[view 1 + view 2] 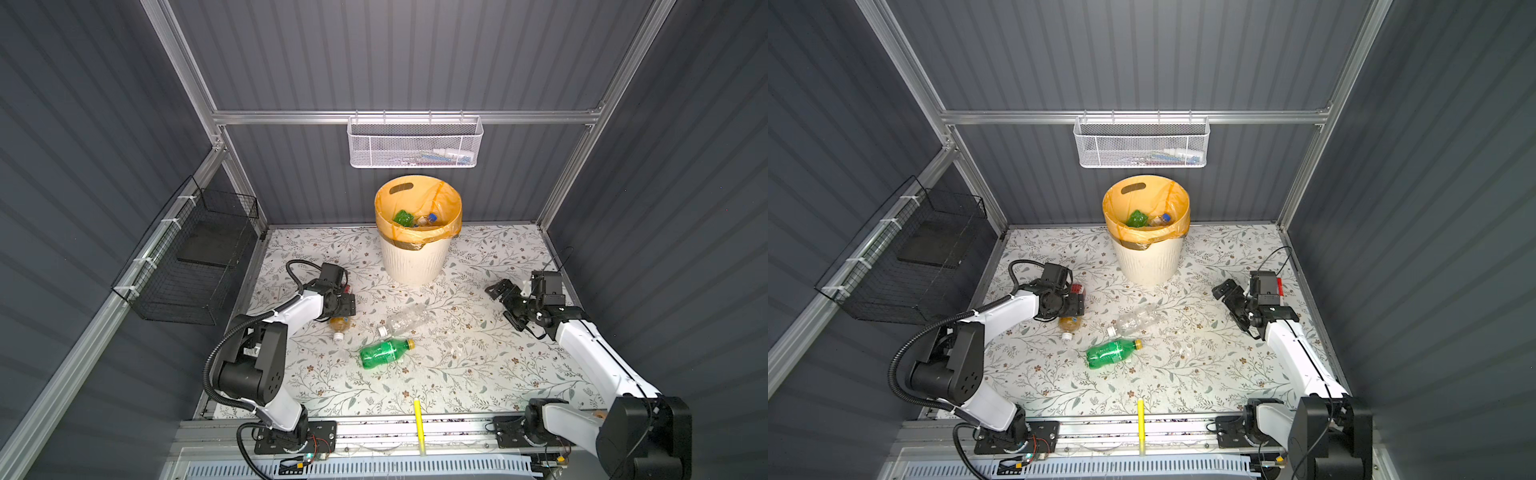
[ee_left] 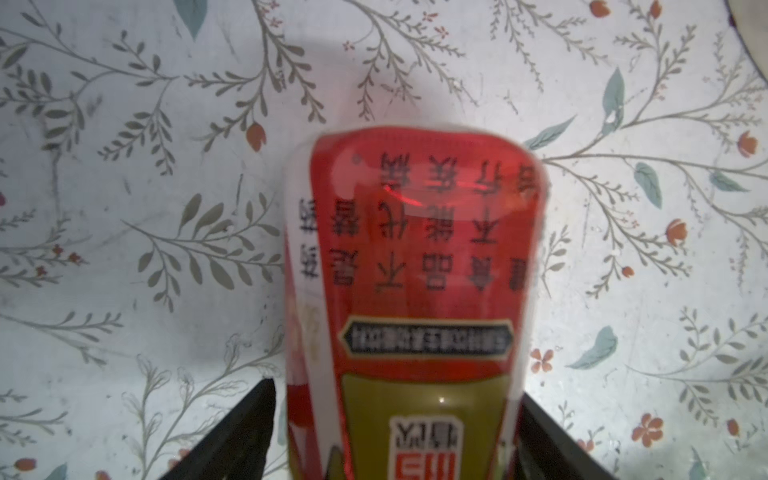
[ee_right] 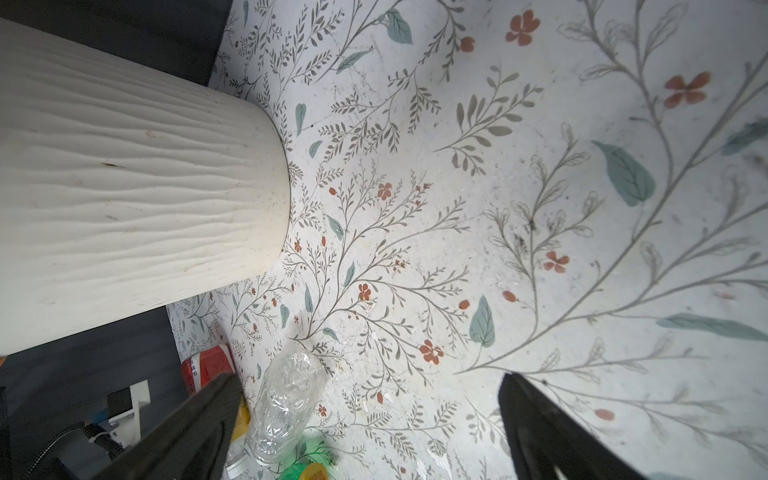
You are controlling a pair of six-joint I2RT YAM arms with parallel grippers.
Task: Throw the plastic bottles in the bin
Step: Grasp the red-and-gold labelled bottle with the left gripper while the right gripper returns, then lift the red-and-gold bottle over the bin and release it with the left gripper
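– Left gripper state? Wrist view is mostly label.
– Released, as far as I can read it. Its fingers stand either side of the amber bottle, with a sliver of table showing between one finger and the bottle wall. Other side is too tight to call contact. Bottle is blurred, neck and cap out of frame.
– Top views any better?
– Not much. In both top views the gripper body covers the bottle's middle. Only the white cap pokes out toward the front and the red label toward the bin. Bottle lies flat on the table, left of centre.
– Right gripper?
– Spread wide, nothing between the fingers, over bare table on the right.
– Other bottles?
– Clear bottle and green bottle lie flat mid-table, near each other, apart from both grippers. Right wrist view cuts the green one off at its edge. Inside the bin: second green bottle and blue-capped bottle. The rest is too small to sort.
– Room?
– Bin stands back centre, near the rear wall, under the white mesh basket. Bare table between it and each gripper. Left elbow is near the left table edge, black wire basket on the wall beyond. Right wrist is near the right edge. Yellow marker pen lies across the front edge, well apart from the bottles.
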